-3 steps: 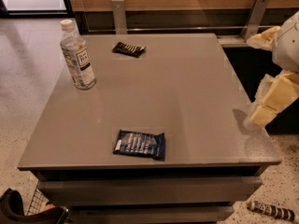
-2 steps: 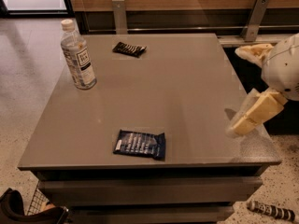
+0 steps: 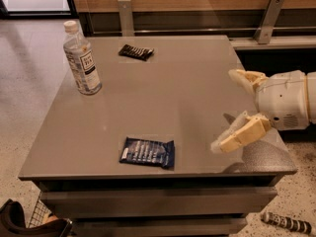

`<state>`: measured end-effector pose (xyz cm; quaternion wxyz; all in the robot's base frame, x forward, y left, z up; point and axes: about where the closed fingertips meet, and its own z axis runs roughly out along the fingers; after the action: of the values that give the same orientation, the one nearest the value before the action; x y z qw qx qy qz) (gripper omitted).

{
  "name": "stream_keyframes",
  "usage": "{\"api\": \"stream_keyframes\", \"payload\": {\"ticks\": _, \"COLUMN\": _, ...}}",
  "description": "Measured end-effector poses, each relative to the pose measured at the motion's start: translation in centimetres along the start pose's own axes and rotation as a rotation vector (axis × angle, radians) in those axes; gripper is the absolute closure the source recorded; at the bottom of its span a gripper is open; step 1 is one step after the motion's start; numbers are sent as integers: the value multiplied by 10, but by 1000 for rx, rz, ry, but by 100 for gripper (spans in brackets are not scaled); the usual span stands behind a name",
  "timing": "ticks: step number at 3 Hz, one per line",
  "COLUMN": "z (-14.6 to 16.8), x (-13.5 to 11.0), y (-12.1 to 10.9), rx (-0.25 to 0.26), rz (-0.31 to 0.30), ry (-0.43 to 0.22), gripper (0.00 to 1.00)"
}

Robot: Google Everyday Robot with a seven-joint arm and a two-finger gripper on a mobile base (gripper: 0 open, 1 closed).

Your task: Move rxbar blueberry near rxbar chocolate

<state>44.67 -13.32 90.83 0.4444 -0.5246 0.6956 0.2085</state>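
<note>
The rxbar blueberry [image 3: 147, 152], a flat dark-blue wrapper with white lettering, lies near the front edge of the grey table [image 3: 177, 93]. The rxbar chocolate [image 3: 136, 52], a slim black wrapper, lies at the far side of the table, left of centre. My gripper [image 3: 228, 110] reaches in from the right over the table's right side, to the right of the blue bar and apart from it. Its two cream fingers are spread wide and hold nothing.
A clear water bottle [image 3: 82, 59] with a white cap stands upright at the table's far left. Metal brackets and a wood-panelled wall run behind the table. A dark striped object [image 3: 287, 223] lies on the speckled floor at the bottom right.
My gripper has moved left from the table's right edge to over its surface, nearer the blue bar. The bars and the bottle have not moved.
</note>
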Motion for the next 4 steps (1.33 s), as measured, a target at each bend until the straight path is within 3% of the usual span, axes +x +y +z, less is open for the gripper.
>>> {"api": "stream_keyframes", "payload": {"ticks": 1, "z": 17, "x": 13, "y": 12, "rx": -34, "rz": 34, "ry": -69, "gripper": 0}}
{"api": "stream_keyframes", "payload": {"ticks": 3, "z": 25, "x": 11, "y": 15, "rx": -43, "rz": 23, "ry": -76, "gripper": 0}}
{"api": "stream_keyframes", "payload": {"ticks": 4, "z": 54, "x": 11, "y": 29, "rx": -68, "rz": -2, "ry": -103, "gripper": 0}}
